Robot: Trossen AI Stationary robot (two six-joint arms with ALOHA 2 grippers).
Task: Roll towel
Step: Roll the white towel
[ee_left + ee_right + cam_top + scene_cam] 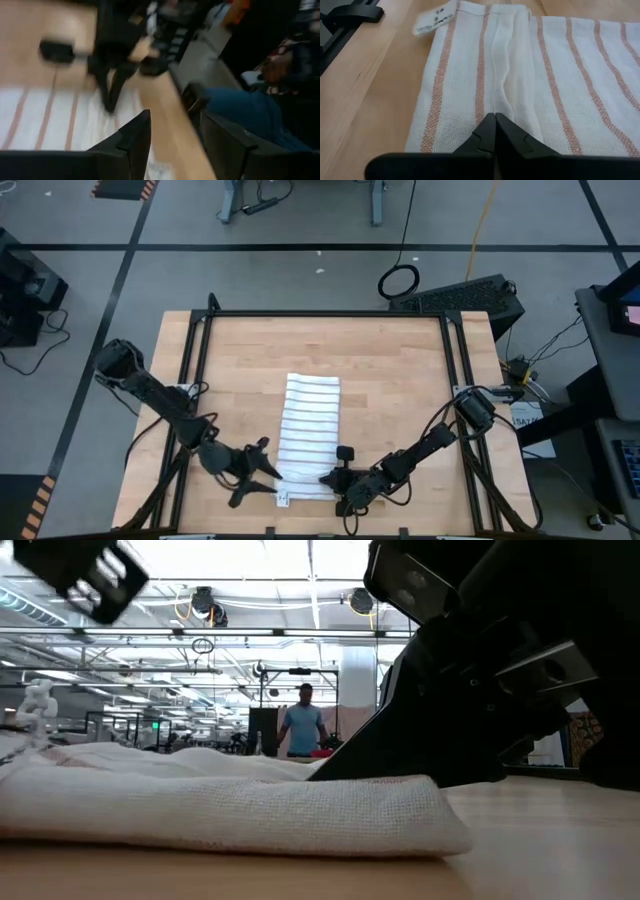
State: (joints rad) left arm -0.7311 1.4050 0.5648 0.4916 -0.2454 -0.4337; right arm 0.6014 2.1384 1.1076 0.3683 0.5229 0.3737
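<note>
Item: towel (309, 435), striped, lying flat on the tabletop (390, 380), its near edge between both claws.
Right claw (327, 478): jaws closed, tips pressed on the towel's near corner; whether cloth is pinched cannot be told.
Left claw (270, 471): jaws part open, empty, just beside the tag (436, 17) corner.
Risk: one-sided hold, so the roll may start skewed, or the loose corner may drag.

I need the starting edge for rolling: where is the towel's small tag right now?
In the high view the tag lies at the towel's near-left corner, between the left pincer and the right pincer.
</note>
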